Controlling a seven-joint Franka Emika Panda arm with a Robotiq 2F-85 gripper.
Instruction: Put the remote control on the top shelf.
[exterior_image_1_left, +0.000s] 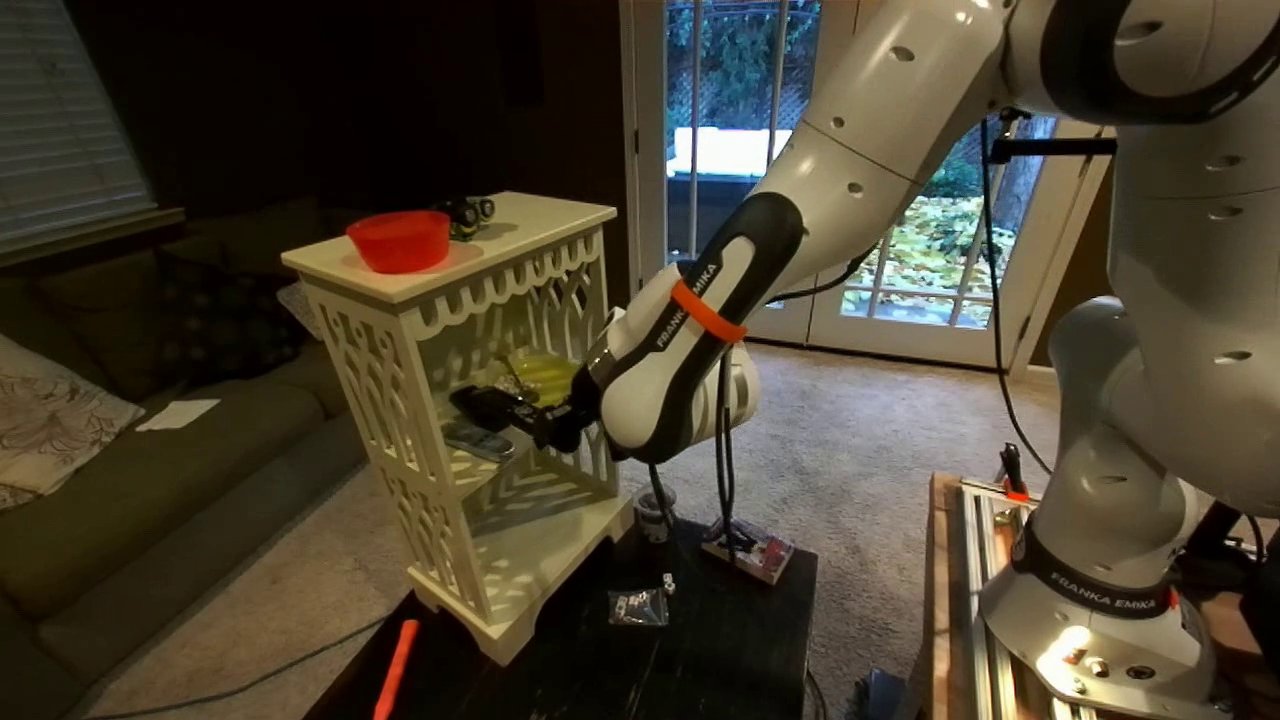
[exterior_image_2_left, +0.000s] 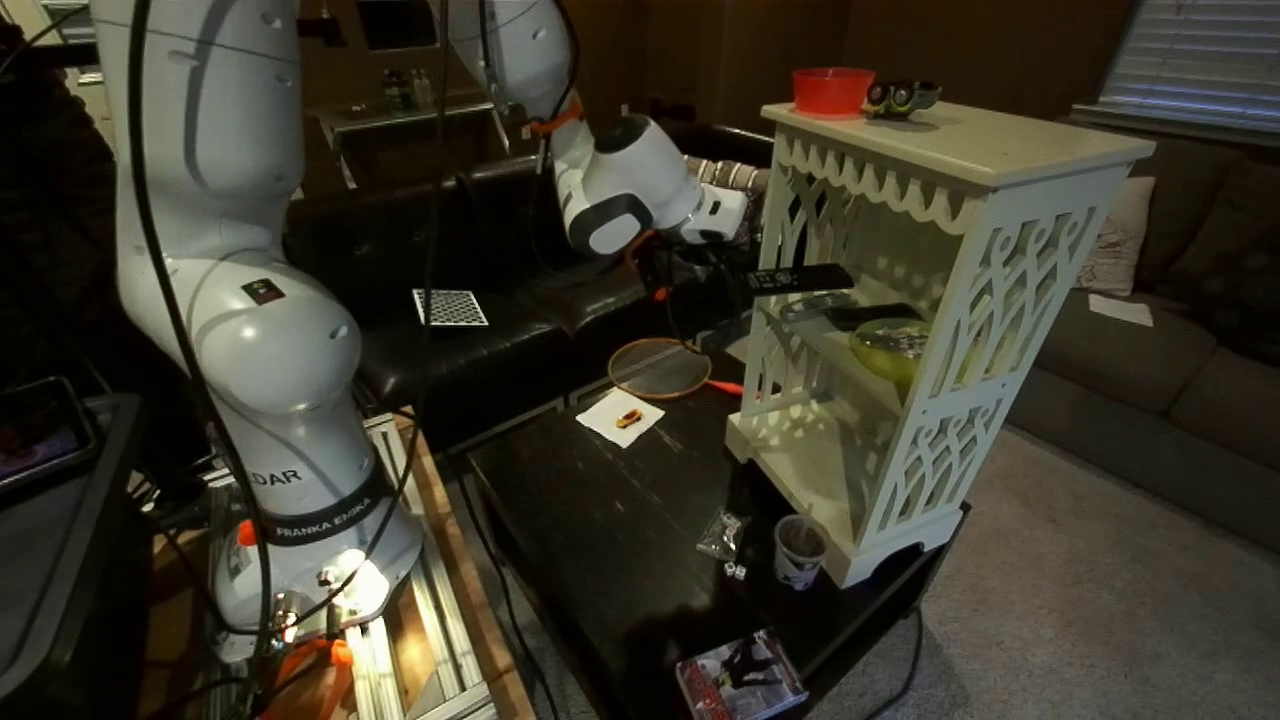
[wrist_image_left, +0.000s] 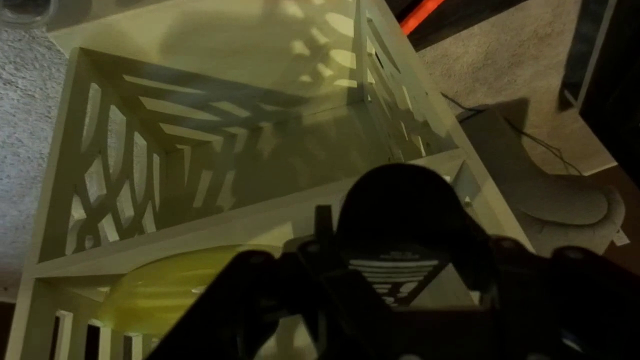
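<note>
The remote control, a flat black bar, shows in both exterior views (exterior_image_1_left: 487, 405) (exterior_image_2_left: 800, 279). It is off the boards, level with the stand's middle compartment and near its open front. My gripper (exterior_image_1_left: 548, 420) (exterior_image_2_left: 735, 272) is shut on one end of it. In the wrist view my dark gripper (wrist_image_left: 405, 255) has the remote's pale-striped label (wrist_image_left: 394, 269) between its fingers; it is too dark to see the contact. The top shelf (exterior_image_1_left: 535, 222) (exterior_image_2_left: 1030, 145), the cream-white uppermost board, is above the gripper. It is out of the wrist view.
A red bowl (exterior_image_1_left: 400, 243) and a dark toy car (exterior_image_2_left: 903, 98) stand on the top shelf. The middle board holds a yellow-green bowl (wrist_image_left: 170, 295), a grey oblong (exterior_image_1_left: 480, 440) and a black oblong (exterior_image_2_left: 875, 316). A cup (exterior_image_2_left: 800, 552) and a book (exterior_image_2_left: 742, 672) are on the table.
</note>
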